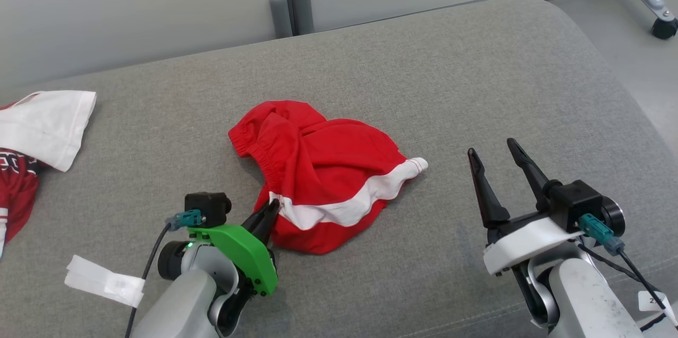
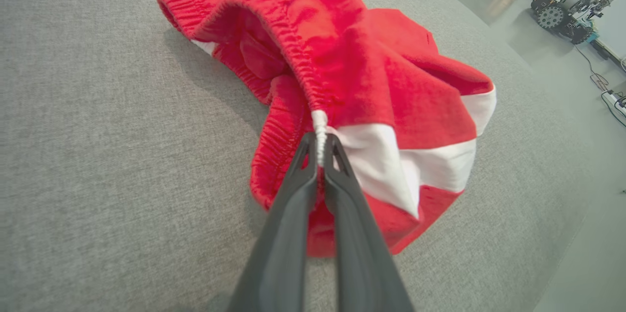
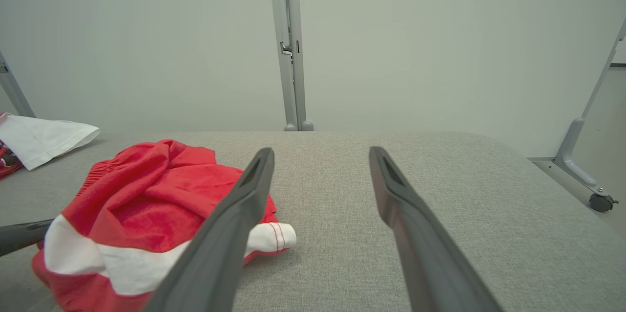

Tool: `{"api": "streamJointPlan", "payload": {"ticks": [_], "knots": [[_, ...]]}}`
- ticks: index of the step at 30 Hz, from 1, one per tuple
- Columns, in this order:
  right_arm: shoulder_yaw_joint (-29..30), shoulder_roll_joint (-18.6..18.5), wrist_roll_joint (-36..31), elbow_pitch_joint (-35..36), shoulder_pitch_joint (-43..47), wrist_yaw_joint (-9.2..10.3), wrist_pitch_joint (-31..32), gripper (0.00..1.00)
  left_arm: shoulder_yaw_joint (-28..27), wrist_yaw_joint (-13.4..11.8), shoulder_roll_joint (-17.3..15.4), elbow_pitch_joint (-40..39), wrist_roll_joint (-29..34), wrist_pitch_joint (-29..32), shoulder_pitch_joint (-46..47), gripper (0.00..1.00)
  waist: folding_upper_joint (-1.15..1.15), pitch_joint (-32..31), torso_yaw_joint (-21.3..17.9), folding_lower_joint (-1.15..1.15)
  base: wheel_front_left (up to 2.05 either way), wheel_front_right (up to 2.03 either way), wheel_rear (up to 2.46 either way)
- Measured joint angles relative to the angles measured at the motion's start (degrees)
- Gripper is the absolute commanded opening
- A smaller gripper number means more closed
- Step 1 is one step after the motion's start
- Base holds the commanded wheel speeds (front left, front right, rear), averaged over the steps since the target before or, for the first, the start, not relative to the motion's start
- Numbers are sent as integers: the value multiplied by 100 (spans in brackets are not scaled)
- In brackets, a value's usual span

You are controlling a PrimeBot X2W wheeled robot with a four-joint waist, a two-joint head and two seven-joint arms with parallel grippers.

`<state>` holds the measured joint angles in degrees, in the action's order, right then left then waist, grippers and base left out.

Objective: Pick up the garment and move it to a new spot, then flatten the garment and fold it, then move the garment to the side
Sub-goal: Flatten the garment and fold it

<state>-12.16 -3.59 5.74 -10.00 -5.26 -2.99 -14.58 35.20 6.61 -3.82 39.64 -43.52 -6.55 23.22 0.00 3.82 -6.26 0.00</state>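
Lying crumpled mid-frame on the grey cushion (image 1: 450, 89), the red garment (image 1: 323, 168) is pinched at its elastic hem by your left gripper (image 1: 270, 210), closed tight on the cloth, likely because that edge gives a firm hold for lifting. Your right gripper (image 1: 491, 147) sits at lower right, spread apart and holding nothing.

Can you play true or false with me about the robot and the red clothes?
1. The left gripper is pinching the red garment. True.
2. The right gripper is shut. False: its fingers stand apart, holding nothing.
3. The garment is folded neatly. False: it lies crumpled on the grey cushion.
4. A white cloth lies far to the robot's left. True.
5. The garment is trimmed in blue. False: its stripe is white.
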Motion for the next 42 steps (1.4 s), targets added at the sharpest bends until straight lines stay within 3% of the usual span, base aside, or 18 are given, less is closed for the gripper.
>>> {"api": "streamJointPlan", "payload": {"ticks": [5,15,27,42], "knots": [[82,-55,2,-73,20,-2,0,100,-59,2,-38,-176,0,-96,5,0,0,25,87,0,0,0,0],[38,-250,134,-917,43,-226,14,100,-560,-16,-112,-334,-190,-490,-14,0,0,108,364,0,0,0,0],[-122,-264,543,-1579,-500,-356,267,100,-845,-209,-155,-310,-241,-620,-252,0,0,229,762,0,0,0,0],[-1062,-499,787,-2291,-1074,-413,658,100,-835,-209,-114,-428,-238,-711,-275,0,0,455,1099,0,0,0,0]]}}
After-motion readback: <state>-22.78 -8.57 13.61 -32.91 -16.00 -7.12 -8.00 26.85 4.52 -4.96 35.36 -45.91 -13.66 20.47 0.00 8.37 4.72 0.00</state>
